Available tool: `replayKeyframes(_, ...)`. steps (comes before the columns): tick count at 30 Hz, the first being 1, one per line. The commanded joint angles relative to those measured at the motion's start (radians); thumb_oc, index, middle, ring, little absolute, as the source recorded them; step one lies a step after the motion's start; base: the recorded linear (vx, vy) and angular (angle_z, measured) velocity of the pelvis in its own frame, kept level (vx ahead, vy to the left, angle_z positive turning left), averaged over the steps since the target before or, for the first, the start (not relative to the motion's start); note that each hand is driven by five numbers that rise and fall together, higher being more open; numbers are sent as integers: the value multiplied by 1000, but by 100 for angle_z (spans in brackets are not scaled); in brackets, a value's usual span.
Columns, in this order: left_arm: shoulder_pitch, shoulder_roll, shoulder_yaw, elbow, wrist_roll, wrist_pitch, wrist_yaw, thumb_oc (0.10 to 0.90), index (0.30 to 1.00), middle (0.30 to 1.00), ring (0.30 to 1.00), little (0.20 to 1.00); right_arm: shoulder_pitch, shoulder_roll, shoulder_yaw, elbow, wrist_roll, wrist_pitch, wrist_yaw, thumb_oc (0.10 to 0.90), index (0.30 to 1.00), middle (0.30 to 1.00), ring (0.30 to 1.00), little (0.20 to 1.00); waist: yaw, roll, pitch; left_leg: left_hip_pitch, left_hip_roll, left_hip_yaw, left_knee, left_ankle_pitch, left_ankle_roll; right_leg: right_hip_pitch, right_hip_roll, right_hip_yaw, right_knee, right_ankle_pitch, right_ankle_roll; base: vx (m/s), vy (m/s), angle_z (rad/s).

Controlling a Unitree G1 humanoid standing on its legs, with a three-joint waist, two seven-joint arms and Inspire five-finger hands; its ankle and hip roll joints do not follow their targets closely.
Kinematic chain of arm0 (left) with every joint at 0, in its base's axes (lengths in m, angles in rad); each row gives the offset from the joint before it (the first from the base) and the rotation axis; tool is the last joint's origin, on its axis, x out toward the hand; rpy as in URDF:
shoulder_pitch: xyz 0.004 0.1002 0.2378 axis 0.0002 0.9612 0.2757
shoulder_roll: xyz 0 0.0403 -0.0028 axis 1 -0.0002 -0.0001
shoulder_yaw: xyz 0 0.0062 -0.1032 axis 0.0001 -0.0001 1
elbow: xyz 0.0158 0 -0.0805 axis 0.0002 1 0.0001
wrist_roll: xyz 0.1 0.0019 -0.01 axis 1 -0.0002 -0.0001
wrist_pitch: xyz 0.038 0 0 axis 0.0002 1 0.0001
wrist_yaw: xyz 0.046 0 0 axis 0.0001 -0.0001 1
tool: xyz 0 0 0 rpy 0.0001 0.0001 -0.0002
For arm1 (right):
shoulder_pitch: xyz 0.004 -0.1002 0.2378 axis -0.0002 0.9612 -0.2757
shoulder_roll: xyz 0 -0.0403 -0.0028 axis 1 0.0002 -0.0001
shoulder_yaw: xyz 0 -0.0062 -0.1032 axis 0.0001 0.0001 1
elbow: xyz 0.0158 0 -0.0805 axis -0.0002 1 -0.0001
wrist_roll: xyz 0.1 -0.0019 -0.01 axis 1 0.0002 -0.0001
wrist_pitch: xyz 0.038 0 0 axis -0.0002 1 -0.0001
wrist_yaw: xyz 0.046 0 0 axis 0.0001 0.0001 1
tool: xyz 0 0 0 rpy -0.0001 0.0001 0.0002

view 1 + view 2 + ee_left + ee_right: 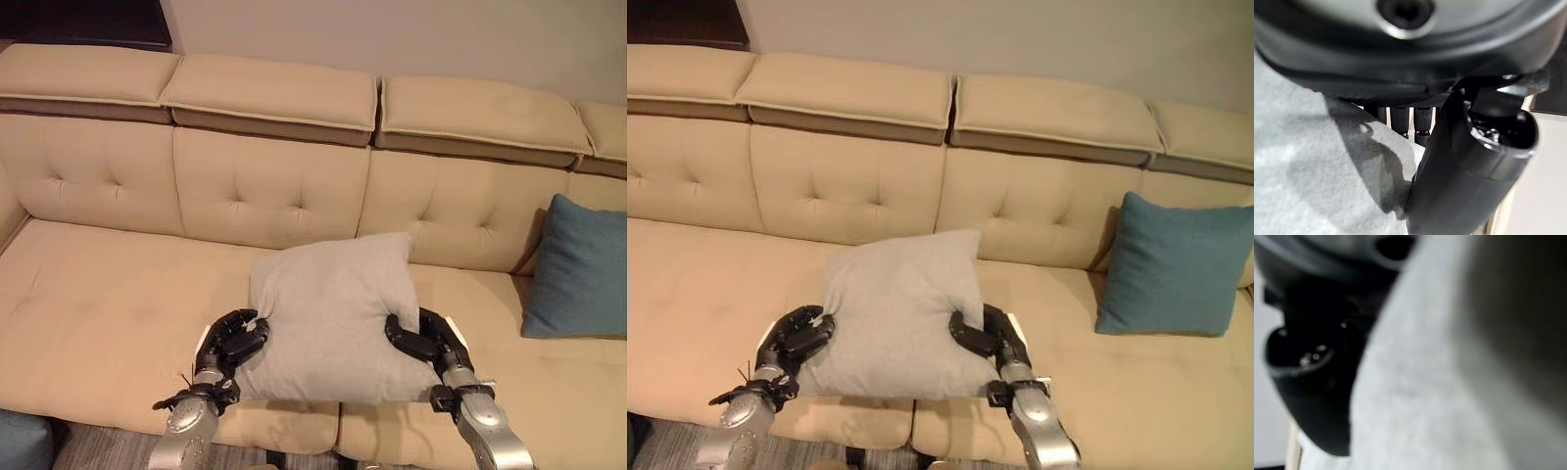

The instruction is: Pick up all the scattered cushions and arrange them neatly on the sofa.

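grey cushion: the grey cushion [333, 318] is held over the middle of the beige sofa [98, 313], its near edge about over the front edge of the seat, leaning away toward the backrest. Can't tell if it's resting on the seat yet.
left robot hand: the left robot hand [232, 340] is curled round the cushion's left edge, thumb on top and fingers tucked under the fabric.
right robot hand: the right robot hand [423, 339] is doing the same on the right edge, pinching the cloth.
teal cushion: a teal cushion [1171, 266] is already propped against the backrest at the far right, well apart from the grey one.
slip risk: both grips are on soft edges only, so if one lets go first I'd guess the cushion swings and flops off the front.
placement risk: dropped here it probably ends up flat mid-seat, not upright against the backrest, so not exactly neat.
crowding: pushing it too far right could knock the teal one over.
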Motion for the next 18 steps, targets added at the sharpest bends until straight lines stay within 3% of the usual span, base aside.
replayKeyframes(1,-279,-34,-94,-155,64,-176,-4,400,300,300,300,300,-226,-27,18,-145,-82,-163,-85,400,300,300,300,300,1,-2,-34,-93,20,31,151,-177,-11,-102,-43,-20,124,-91,86,-237,63,-2)
replayKeyframes(4,-352,-36,-112,-150,77,-198,23,400,300,300,300,300,-296,-34,33,-140,-117,-170,-126,400,300,300,300,300,-5,10,-24,-143,18,30,150,-167,-10,-164,-49,-18,135,-80,87,-154,41,-9)
replayKeyframes(5,-477,-35,-152,-135,112,-227,71,400,300,300,300,300,-403,-38,55,-121,-169,-181,-196,400,300,300,300,300,-13,20,-8,-209,11,32,145,-148,-9,-235,-55,-14,137,-58,91,-138,20,-25)
replayKeyframes(8,-656,-13,-185,-83,186,-261,165,400,300,300,300,300,-550,-78,86,-68,-242,-187,-285,400,300,300,300,300,-16,22,-5,-281,9,26,140,-129,-12,-306,-58,-12,137,-38,96,-95,-3,-16)
replayKeyframes(9,-659,-13,-185,-82,187,-262,165,400,300,300,300,300,-552,-78,86,-67,-242,-187,-285,400,300,300,300,300,-17,21,-7,-287,8,26,139,-124,-11,-310,-59,-12,136,-35,95,0,0,0)
replayKeyframes(13,-918,19,-233,-19,304,-293,331,400,300,300,300,300,-796,-164,135,20,-372,-173,-436,400,300,300,300,300,-12,23,9,-354,8,9,144,-111,-17,-377,-62,-13,140,-26,99,0,0,0)
replayKeyframes(18,-1091,18,-256,4,407,-306,462,400,300,300,300,300,-980,-235,179,84,-499,-148,-575,400,300,300,300,300,-9,26,26,-403,2,-9,145,-99,-21,-432,-63,-14,151,-21,100,2,-7,0)
